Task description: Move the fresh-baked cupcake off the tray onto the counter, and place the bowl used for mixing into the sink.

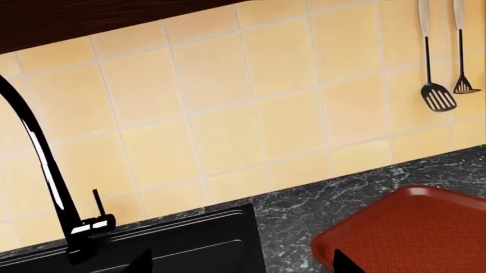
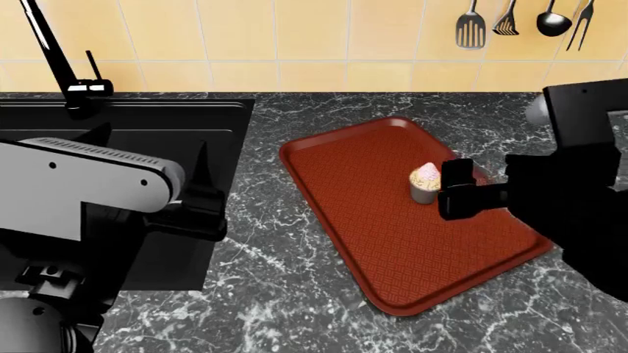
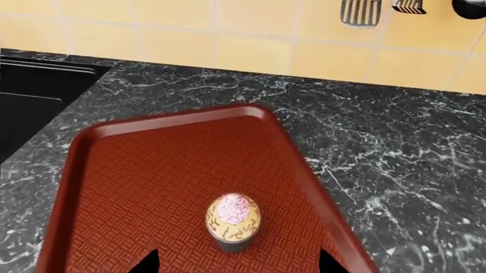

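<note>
Between my right fingers (image 3: 239, 264), spread apart with nothing in them, stood the cupcake (image 3: 233, 221), upright on the tray (image 3: 136, 187). From my head camera the right fingers (image 2: 454, 190) sat just beside the cupcake (image 2: 425, 182), on its right, and I could not tell whether they touched it. Only the tray's rim stood between the cupcake and the bare marble table (image 2: 294, 294) around it. My left fingers (image 1: 243, 267) hung spread over the gap between the sink (image 1: 182, 244) and the tray corner (image 1: 410, 227), clasping nothing. Beside them the black faucet (image 1: 45, 170) rose at the sink's back edge. Against the tiled wall hung a slotted spatula (image 2: 470, 29) among other utensils, well apart from everything. No bowl showed anywhere.
</note>
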Available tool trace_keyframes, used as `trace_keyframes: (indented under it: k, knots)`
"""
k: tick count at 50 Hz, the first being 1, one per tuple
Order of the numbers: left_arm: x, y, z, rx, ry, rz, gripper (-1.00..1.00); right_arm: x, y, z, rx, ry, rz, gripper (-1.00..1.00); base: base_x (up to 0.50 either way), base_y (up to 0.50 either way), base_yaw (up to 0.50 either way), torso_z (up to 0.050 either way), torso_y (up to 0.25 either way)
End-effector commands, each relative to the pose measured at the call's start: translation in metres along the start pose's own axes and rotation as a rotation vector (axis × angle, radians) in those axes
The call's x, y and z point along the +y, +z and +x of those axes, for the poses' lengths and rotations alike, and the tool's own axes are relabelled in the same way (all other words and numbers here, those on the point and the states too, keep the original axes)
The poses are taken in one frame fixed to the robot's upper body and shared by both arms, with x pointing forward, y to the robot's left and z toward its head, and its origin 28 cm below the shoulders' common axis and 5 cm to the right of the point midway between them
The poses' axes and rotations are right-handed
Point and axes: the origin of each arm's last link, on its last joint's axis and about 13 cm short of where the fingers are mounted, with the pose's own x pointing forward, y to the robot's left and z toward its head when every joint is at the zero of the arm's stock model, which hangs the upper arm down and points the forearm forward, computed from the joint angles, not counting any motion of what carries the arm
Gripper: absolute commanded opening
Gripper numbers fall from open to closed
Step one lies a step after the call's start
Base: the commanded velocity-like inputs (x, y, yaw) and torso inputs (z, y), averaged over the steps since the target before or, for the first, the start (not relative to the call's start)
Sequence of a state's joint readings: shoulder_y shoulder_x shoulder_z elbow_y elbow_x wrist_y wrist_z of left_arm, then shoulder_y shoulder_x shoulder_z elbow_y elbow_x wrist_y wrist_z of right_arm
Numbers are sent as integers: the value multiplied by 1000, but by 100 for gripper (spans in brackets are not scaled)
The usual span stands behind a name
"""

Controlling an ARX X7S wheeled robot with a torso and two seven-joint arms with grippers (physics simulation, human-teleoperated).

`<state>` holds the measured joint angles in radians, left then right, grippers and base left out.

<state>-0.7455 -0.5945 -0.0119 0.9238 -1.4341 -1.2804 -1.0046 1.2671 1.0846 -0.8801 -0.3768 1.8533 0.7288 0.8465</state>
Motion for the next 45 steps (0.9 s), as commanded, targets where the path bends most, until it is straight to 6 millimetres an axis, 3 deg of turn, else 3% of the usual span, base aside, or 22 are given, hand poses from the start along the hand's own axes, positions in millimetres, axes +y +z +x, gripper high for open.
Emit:
trace_keyframes:
  k: [1, 18, 45]
  knots:
    - [-1, -2, 1, 5, -3, 0, 100, -4, 3, 18, 47, -13, 6, 100, 0, 0, 0, 0, 0]
    - [-2, -6, 4, 18, -5, -10, 100, -4, -4, 64, 59, -12, 8, 100, 0, 0, 0, 0, 0]
    - [-3, -8, 6, 26, -1, 7, 100, -2, -15, 83, 133, 4, -81, 100, 0, 0, 0, 0, 0]
